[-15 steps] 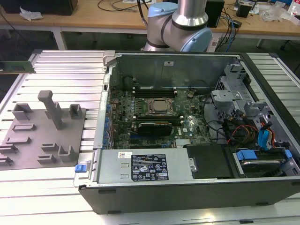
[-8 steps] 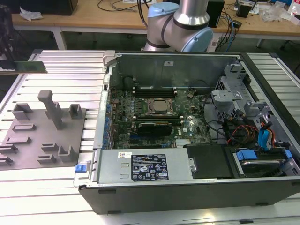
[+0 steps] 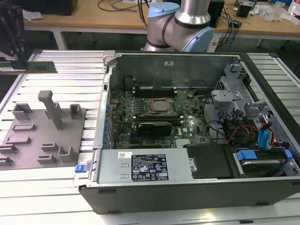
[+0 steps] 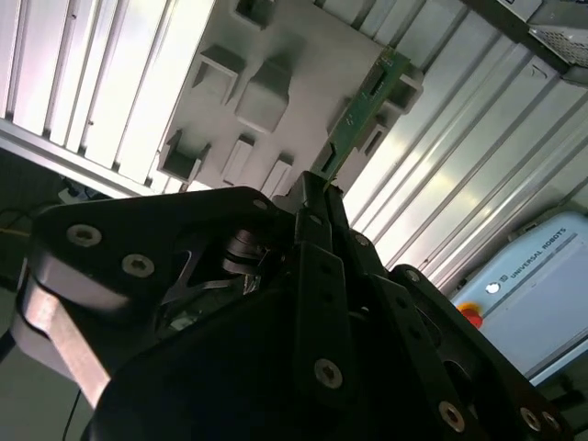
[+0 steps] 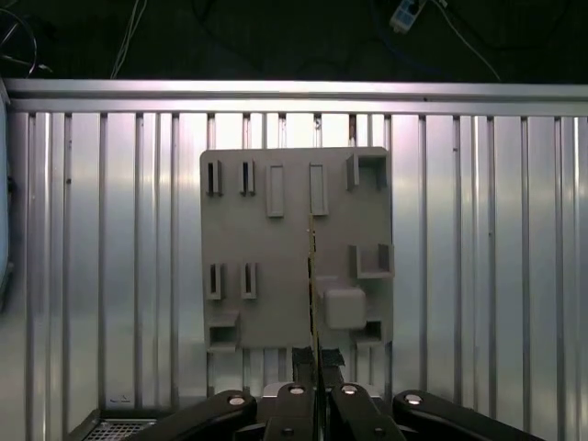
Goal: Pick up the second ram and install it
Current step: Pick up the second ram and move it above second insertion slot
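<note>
Second ram (image 4: 364,106) pinched near its middle between the narrow jaws of the gripper (image 4: 317,186); it hangs over the grey tray (image 5: 276,266)

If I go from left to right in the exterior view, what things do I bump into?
ram → blue clip → CPU socket → blue cable

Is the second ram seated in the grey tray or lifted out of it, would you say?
Out: the gripper is shut on the second ram, holding it in the air above the grey tray.
</note>
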### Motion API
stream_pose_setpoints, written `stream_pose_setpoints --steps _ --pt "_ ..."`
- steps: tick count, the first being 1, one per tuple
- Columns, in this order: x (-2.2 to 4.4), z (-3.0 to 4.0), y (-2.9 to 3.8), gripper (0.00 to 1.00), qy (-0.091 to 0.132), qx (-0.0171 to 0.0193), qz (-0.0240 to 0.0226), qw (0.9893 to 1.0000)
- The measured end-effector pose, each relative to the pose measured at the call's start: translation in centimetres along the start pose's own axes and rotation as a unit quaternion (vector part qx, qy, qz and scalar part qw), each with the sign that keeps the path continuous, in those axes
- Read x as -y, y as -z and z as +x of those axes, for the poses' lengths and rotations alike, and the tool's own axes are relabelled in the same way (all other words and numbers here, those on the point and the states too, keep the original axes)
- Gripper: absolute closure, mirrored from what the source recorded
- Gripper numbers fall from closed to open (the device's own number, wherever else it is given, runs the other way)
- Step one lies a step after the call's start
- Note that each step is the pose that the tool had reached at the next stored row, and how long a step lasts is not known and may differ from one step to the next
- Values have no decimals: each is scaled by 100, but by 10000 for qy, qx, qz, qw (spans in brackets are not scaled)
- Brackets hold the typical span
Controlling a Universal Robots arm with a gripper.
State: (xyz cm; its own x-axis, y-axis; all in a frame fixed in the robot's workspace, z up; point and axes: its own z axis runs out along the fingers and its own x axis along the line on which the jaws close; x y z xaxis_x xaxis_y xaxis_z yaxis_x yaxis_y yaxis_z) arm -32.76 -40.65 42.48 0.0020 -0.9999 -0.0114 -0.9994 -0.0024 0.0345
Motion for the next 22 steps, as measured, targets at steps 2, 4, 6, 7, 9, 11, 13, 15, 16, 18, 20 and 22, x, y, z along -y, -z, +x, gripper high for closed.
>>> stream_pose_setpoints --steps 2,4,6,7,9,11,13,15,16,18,20,22 --pt "72 -2 2 87 0 0 -1 10000" --pt "132 -3 5 87 0 0 -2 10000" --pt "206 -5 7 87 -1 -2 -2 10000" --pt "226 -6 8 87 0 -2 -3 10000" --pt "302 -9 10 87 0 -3 -4 10000" --pt "363 -12 12 87 0 -5 -6 10000" --pt "397 -13 14 87 -1 -6 -7 10000" --pt "436 -15 15 87 -1 -6 -9 10000" --pt "455 -16 16 87 -1 -5 -10 10000" --pt "529 -19 18 87 0 -5 -11 10000" --pt "586 -21 20 87 -1 -5 -12 10000" --pt "648 -23 22 87 -1 -6 -12 10000"
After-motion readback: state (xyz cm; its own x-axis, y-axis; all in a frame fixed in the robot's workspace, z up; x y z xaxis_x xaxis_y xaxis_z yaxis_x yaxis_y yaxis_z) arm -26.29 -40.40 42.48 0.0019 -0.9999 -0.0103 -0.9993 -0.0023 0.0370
